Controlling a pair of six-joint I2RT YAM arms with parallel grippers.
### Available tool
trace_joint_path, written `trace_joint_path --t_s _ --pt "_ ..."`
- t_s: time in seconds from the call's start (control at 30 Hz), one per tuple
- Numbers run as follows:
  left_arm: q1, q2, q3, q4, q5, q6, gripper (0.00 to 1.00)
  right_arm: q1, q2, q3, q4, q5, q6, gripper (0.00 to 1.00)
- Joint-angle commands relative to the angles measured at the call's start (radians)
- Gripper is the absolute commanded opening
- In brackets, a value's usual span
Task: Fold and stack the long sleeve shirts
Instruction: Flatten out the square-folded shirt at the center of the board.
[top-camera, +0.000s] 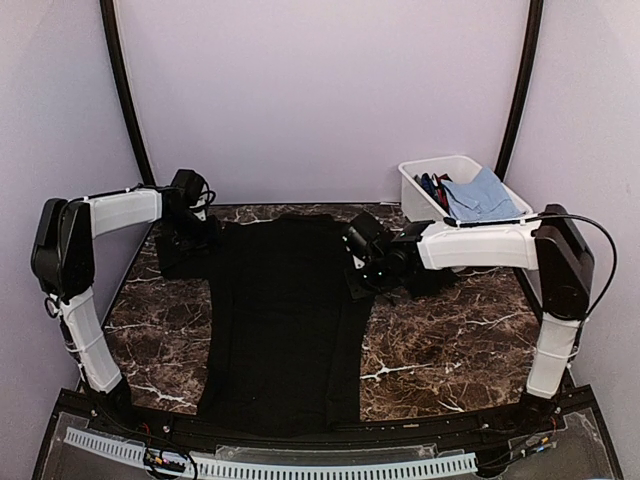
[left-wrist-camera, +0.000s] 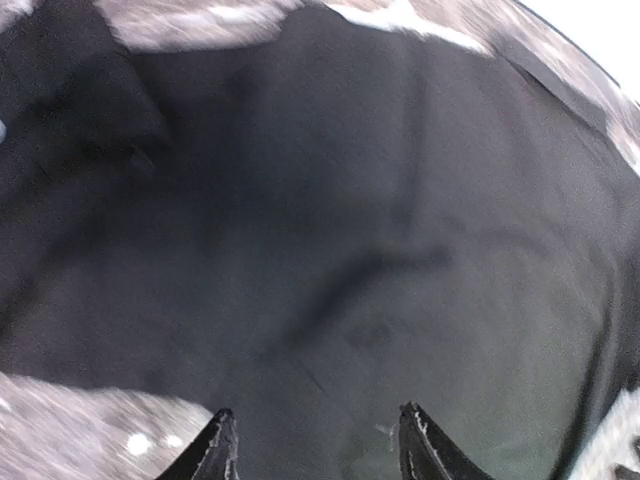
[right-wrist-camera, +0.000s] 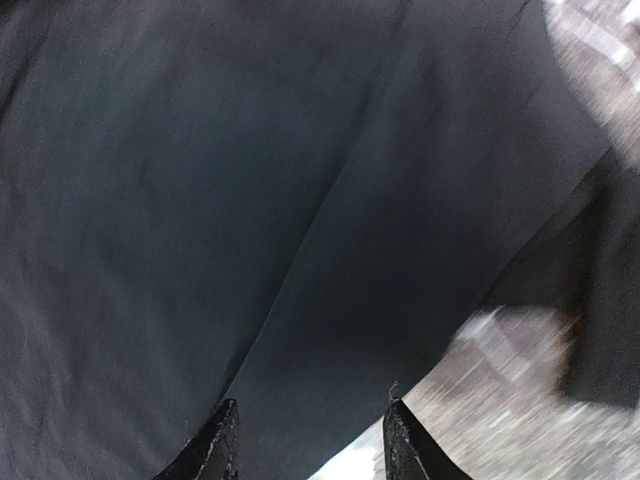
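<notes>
While the black shirt (top-camera: 285, 320) is lying flat down the middle of the worktop (top-camera: 440, 340), reaching from the far side to the near edge, both arms are hovering at its far end. The left claw (left-wrist-camera: 315, 440) is hanging over the shirt's far left part with its fingers partly spread and nothing between them. The right claw (right-wrist-camera: 310, 410) is standing equally open and empty above the right edge, where cloth is giving way to marble. Judging by this, a side or sleeve fold is being set up. To do it well, each claw should be coming down right at the cloth's border and pinching only the layers meant to move, since black on black is hiding the seams and a deep bite could be dragging the body along. Lifting low and carrying both sides evenly is looking wise, so the long panel is not skewing. The white bin (top-camera: 420, 190) with blue cloth (top-camera: 480, 195) is sitting well apart at the far right.
</notes>
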Motion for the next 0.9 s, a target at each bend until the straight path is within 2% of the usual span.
trace_joint_path --t_s 0.0,0.13,0.27,0.6,0.87 --pt "-0.063 -0.138 -0.17 0.087 0.064 -0.083 0.54 0.092 -0.058 -0.123 0.06 -0.048 0.137 0.46" --pt "-0.117 -0.223 -0.297 0.123 0.067 -0.112 0.53 0.191 -0.094 -0.21 0.085 -0.036 0.213 0.46" --pt "-0.125 -0.269 -0.39 0.138 0.071 -0.122 0.53 0.245 -0.097 -0.284 0.11 -0.045 0.261 0.45" --pt "-0.125 -0.301 -0.429 0.125 0.055 -0.114 0.53 0.257 -0.08 -0.404 0.074 -0.014 0.302 0.45" --pt "-0.125 -0.305 -0.448 0.107 0.047 -0.103 0.53 0.249 -0.151 -0.49 -0.026 0.047 0.348 0.47"
